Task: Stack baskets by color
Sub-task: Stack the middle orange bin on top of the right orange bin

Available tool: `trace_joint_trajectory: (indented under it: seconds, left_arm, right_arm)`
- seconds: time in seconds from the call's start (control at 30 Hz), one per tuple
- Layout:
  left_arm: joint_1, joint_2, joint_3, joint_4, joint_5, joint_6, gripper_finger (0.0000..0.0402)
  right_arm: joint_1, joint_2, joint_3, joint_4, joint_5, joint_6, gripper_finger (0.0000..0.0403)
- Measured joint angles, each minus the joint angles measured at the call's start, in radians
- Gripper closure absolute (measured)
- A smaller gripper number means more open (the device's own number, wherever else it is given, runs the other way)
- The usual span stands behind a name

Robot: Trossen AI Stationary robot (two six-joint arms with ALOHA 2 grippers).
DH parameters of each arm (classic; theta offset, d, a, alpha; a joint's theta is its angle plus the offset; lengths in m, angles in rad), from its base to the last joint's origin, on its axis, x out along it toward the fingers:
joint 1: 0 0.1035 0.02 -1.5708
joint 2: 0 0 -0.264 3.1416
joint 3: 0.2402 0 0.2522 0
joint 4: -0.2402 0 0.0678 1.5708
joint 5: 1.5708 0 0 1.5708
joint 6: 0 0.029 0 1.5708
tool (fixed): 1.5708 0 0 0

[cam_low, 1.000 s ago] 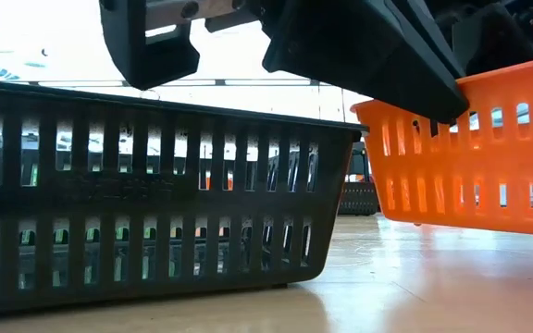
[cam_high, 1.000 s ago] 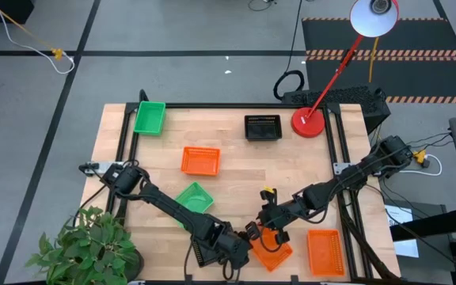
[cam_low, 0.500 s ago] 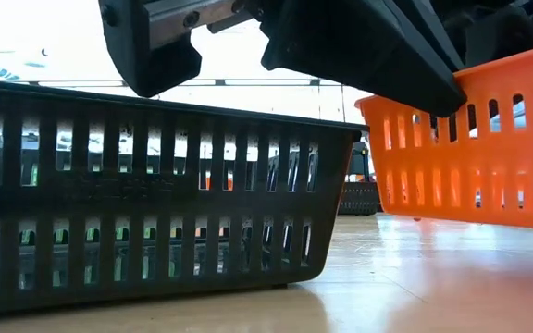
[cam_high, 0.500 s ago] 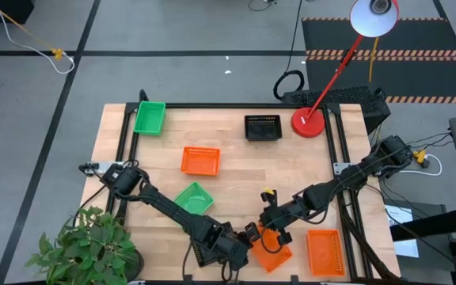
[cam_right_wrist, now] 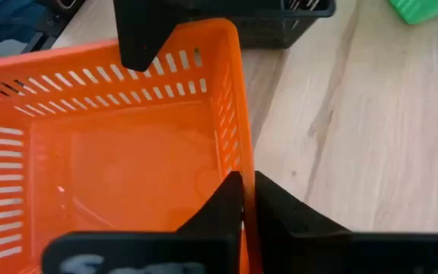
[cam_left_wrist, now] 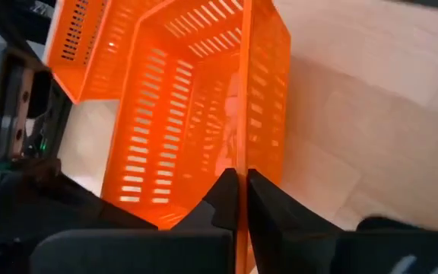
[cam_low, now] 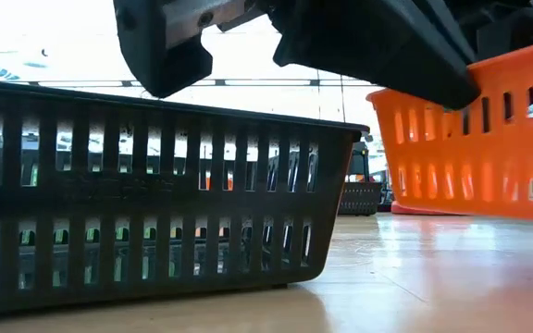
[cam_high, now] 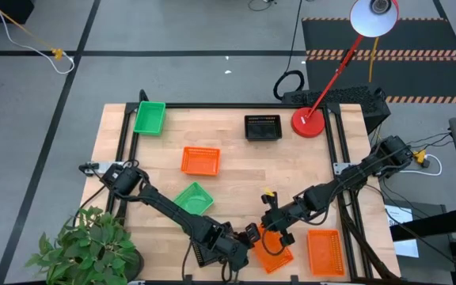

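At tabletop's near edge: orange basket (cam_high: 271, 253) pinched on adjoining rims by left hand (cam_high: 248, 237) and right hand (cam_high: 279, 234), both clamped; second orange basket (cam_high: 324, 252) just right, nearer right arm

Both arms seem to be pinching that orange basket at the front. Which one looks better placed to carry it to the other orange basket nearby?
Probably the right. Its end effector grips the held orange basket, and the other orange basket lies just beyond on the right arm's side. The left end effector would reach across.
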Motion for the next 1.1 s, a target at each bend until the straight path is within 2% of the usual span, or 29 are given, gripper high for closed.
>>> trace_joint_trajectory:
  seconds: [0.1,0.17,0.27,0.43,0.6,0.8,0.97,1.1]
  left_arm:
    - [0.002,-0.004,0.000,0.006,-0.010,-0.103,0.0385]
    - [0.006,-0.005,0.000,0.006,-0.045,-0.191,0.0366]
    - [0.003,-0.011,-0.001,0.011,-0.139,-0.298,0.0317]
    - [-0.020,-0.050,-0.001,0.008,-0.237,-0.308,0.0227]
    - [-0.072,-0.123,0.000,-0.040,-0.381,-0.369,0.0173]
    - [-0.088,-0.220,0.002,-0.215,-0.445,-0.596,0.0169]
    - [-0.083,-0.278,0.002,-0.387,-0.452,-0.801,0.0194]
    - [-0.076,-0.283,0.002,-0.505,-0.451,-0.899,0.0218]
  right_arm:
    - [0.000,0.000,0.000,0.001,0.001,0.019,0.0387]
    - [0.000,-0.011,0.000,-0.015,0.008,0.030,0.0389]
    - [0.005,-0.044,-0.001,-0.054,0.011,0.056,0.0397]
    - [0.012,-0.142,-0.001,-0.172,0.013,0.195,0.0397]
    - [0.023,-0.265,-0.001,-0.296,0.010,0.302,0.0398]
    - [0.073,-0.414,-0.001,-0.437,0.008,0.485,0.0398]
    - [0.154,-0.485,-0.001,-0.516,-0.062,0.627,0.0398]
    - [0.239,-0.528,-0.001,-0.563,-0.109,0.752,0.0398]
